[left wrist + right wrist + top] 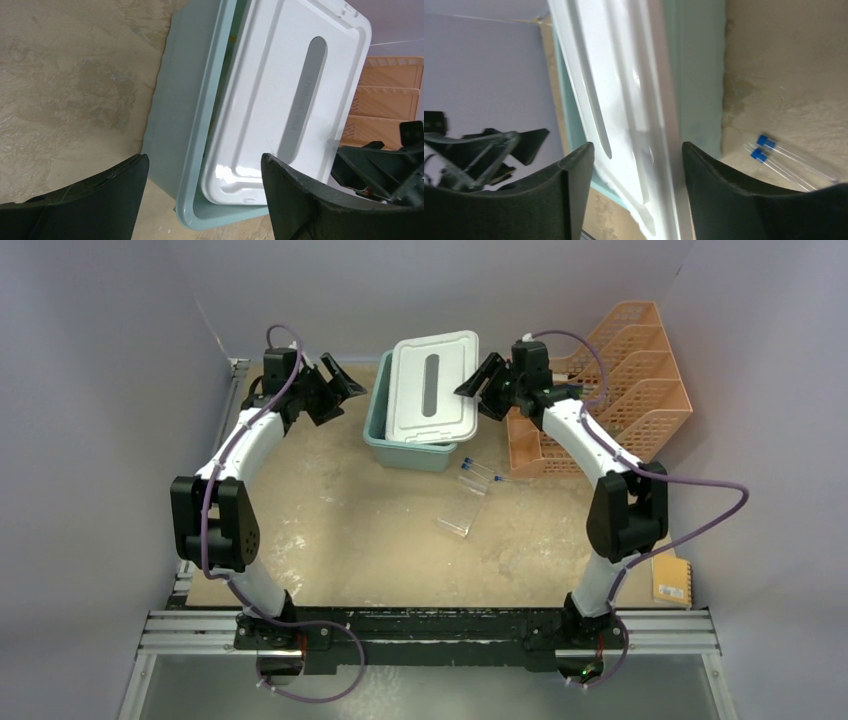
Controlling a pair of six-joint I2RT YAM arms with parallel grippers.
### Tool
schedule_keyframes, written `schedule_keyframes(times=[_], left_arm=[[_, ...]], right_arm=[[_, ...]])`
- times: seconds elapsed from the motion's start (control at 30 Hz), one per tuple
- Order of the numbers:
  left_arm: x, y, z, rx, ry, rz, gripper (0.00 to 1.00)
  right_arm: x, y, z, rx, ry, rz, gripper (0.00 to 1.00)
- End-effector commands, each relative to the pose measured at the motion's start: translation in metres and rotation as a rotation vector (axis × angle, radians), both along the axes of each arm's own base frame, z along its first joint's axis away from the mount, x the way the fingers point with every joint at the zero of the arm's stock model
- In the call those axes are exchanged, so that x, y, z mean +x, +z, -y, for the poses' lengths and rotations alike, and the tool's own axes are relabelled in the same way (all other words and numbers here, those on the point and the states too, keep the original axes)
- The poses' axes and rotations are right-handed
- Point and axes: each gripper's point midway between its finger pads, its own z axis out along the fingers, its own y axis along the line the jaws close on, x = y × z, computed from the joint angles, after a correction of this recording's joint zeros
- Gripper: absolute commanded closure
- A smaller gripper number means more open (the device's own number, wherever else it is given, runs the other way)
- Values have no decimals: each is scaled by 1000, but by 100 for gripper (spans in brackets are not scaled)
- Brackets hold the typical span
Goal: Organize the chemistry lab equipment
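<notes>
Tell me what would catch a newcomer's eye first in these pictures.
The pale green plastic bin at the far centre of the sandy table, with its white rectangular lid lying askew on top. The left gripper and right gripper flank it, both open. Three blue-capped clear tubes lie just in front, by a clear rack.

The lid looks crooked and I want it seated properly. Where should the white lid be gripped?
Probably by its thin right long edge, coming in from the right. The white lid lies tilted and skewed on the teal bin. Its broad top gives two fingers nothing to pinch, and that rim sits exposed between the fingers of the open right gripper.
</notes>
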Motion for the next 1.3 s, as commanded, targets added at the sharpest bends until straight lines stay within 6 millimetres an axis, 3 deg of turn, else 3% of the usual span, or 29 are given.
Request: schedule_keyframes(times=[0.0, 0.23, 0.5, 0.63, 0.77, 0.97, 1.1, 1.27], left_arm=[[13, 25, 7, -1, -44, 102, 19], [15, 17, 11, -23, -53, 84, 19], [17, 21, 12, -25, -57, 94, 19], [18, 18, 13, -23, -58, 91, 18], [19, 15, 16, -20, -61, 82, 18], [26, 17, 19, 13, -47, 96, 18], [33, 18, 26, 43, -70, 107, 14], [37, 4, 30, 91, -92, 64, 14]], right_arm=[[0, -13, -1, -60, 52, -31, 38], [1, -22, -6, -43, 60, -63, 43], [5, -28, -2, -91, 74, -53, 40], [4, -31, 3, -155, 94, -51, 42], [3, -28, 7, -206, 103, -30, 35], [9, -25, 30, -359, 61, -13, 31], [14, -28, 29, -399, 108, -1, 36], [19, -42, 19, -397, 174, -16, 46]])
